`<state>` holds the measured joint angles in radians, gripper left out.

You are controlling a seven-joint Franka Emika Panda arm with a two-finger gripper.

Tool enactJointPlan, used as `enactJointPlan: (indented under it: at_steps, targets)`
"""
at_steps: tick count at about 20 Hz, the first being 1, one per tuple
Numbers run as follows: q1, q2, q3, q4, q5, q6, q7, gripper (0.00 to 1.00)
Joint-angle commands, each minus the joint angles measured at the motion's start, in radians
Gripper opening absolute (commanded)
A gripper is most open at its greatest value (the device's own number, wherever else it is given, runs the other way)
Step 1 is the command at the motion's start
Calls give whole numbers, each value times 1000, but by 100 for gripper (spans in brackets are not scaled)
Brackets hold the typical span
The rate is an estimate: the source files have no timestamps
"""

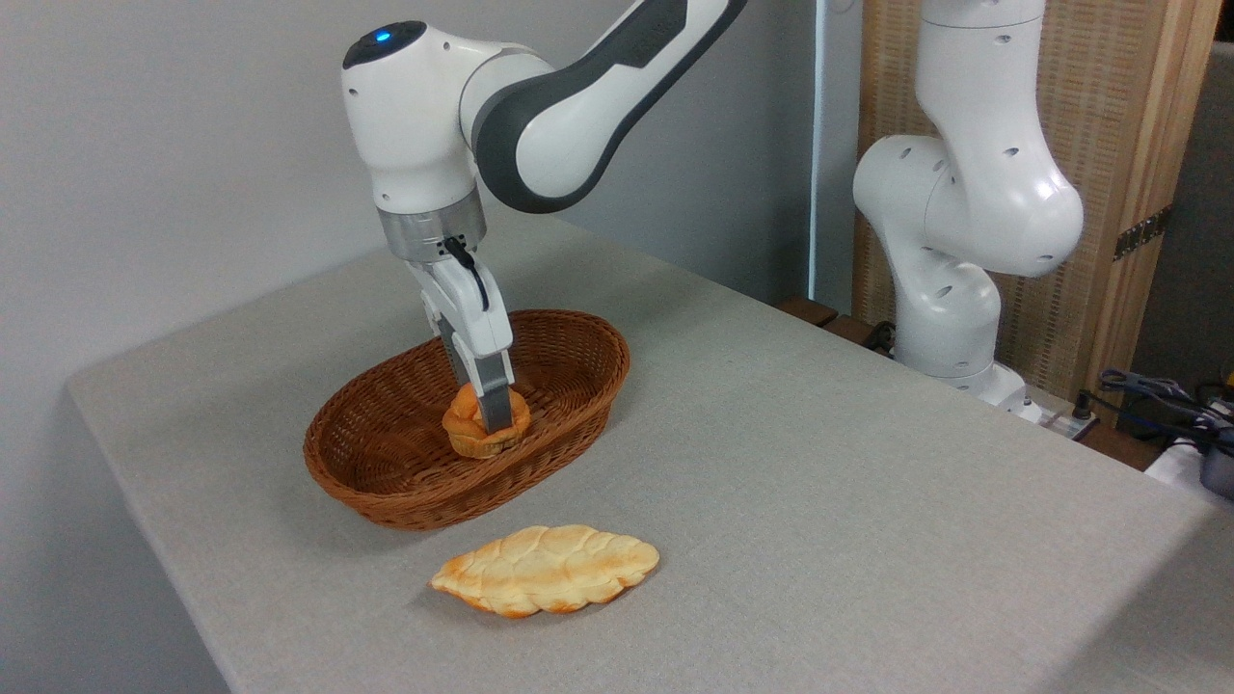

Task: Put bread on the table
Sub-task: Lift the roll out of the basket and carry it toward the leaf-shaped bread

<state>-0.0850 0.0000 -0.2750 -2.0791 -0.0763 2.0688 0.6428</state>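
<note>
The gripper [490,424] reaches straight down into the brown wicker basket [386,453], and its fingers are closing around the bread [468,429], a small round orange-brown bun with the near finger crossing its front face. The bun sits low in the basket's right half, inside the rim; whether it touches the basket floor I cannot tell. The bare table [819,482] lies to the right and front of the basket, so the coming move looks to be up over the rim, clear of the pale braided loaf [547,569] just in front.
</note>
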Motion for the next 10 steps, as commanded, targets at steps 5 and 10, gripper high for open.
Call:
enactJointPlan:
  at_steps: [5, 10]
  targets:
    - [-2, -2, 14, 59, -10, -16, 2, 39]
    - [-1, 2, 68, 253, -40, -215, 3, 39]
